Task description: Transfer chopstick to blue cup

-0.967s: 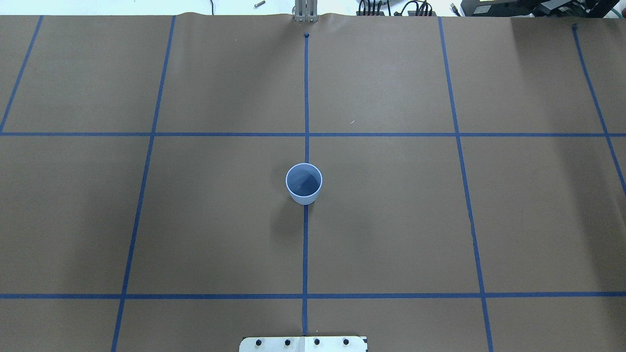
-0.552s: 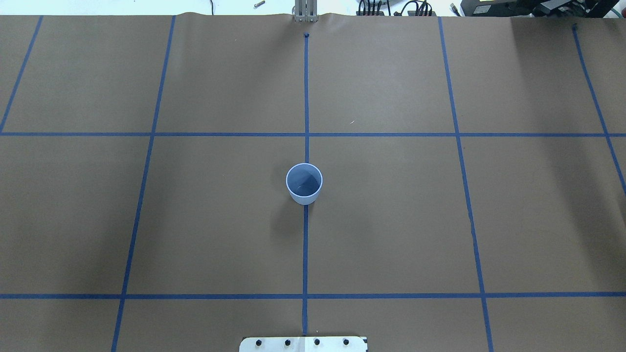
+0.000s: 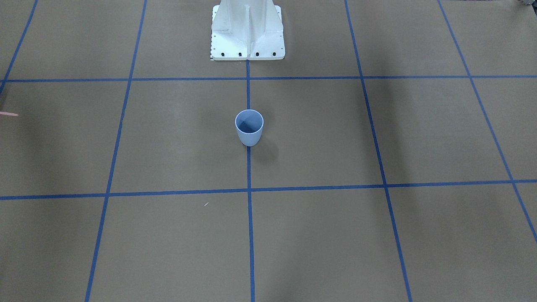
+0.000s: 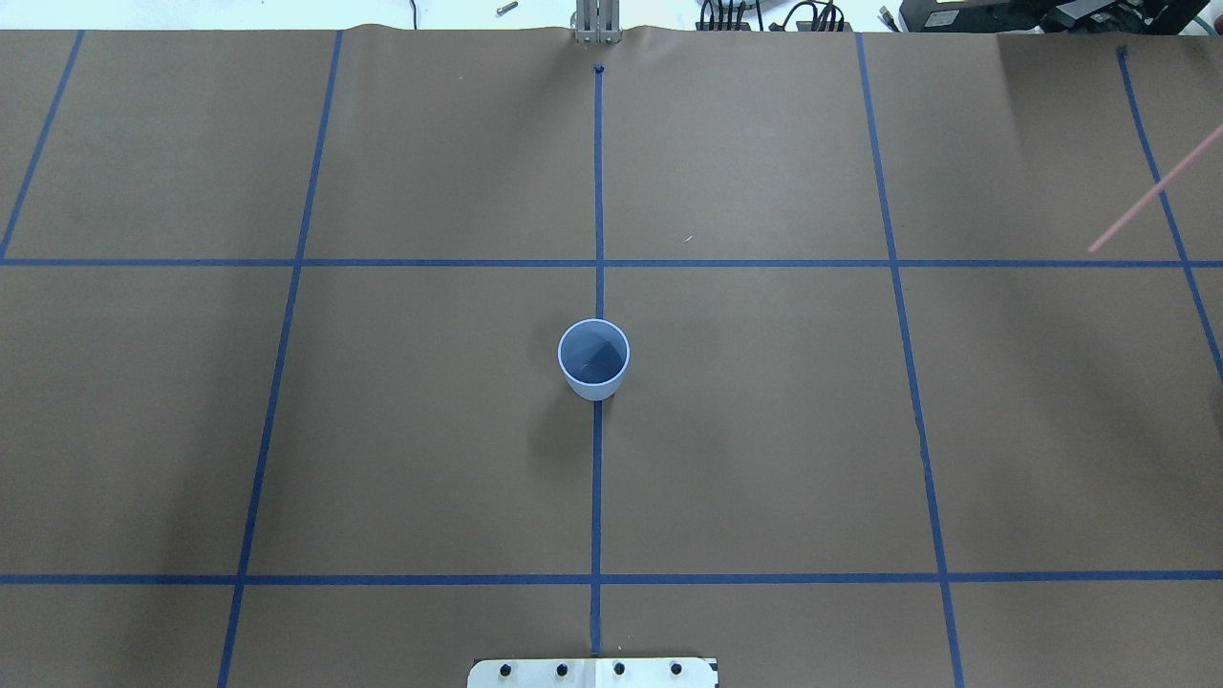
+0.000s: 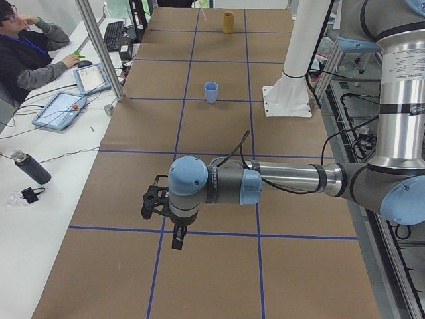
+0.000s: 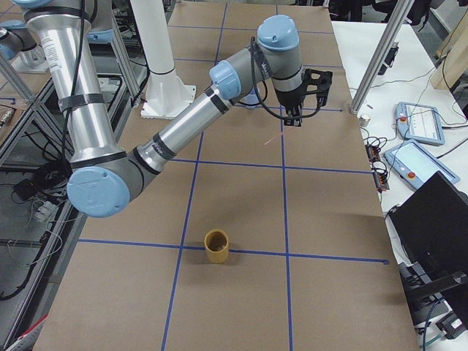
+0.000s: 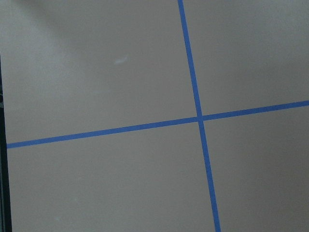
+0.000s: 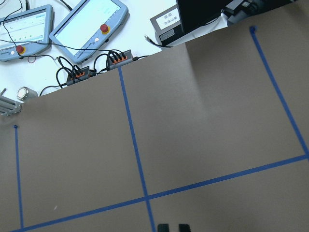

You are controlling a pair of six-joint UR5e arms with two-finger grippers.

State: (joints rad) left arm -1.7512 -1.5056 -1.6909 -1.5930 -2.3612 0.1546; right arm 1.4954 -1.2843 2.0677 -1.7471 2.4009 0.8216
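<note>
From the table's right end, one ochre cylindrical cup (image 6: 218, 246) stands nearest. Beyond it, the one thin pink chopstick (image 6: 279, 135) hangs in the air under the right gripper (image 6: 294, 121); the claw is clenched on it. Farther on, the one pale blue plastic cup (image 4: 594, 387) stands upright and empty, well apart from the chopstick, so the carry and the drop appear to be left. For the left gripper (image 5: 176, 234), farthest, the grip cannot be told.

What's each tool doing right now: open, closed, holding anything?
Left tool: cannot be told; it shows only in the side view.
Right tool: closed, holding the chopstick.
</note>
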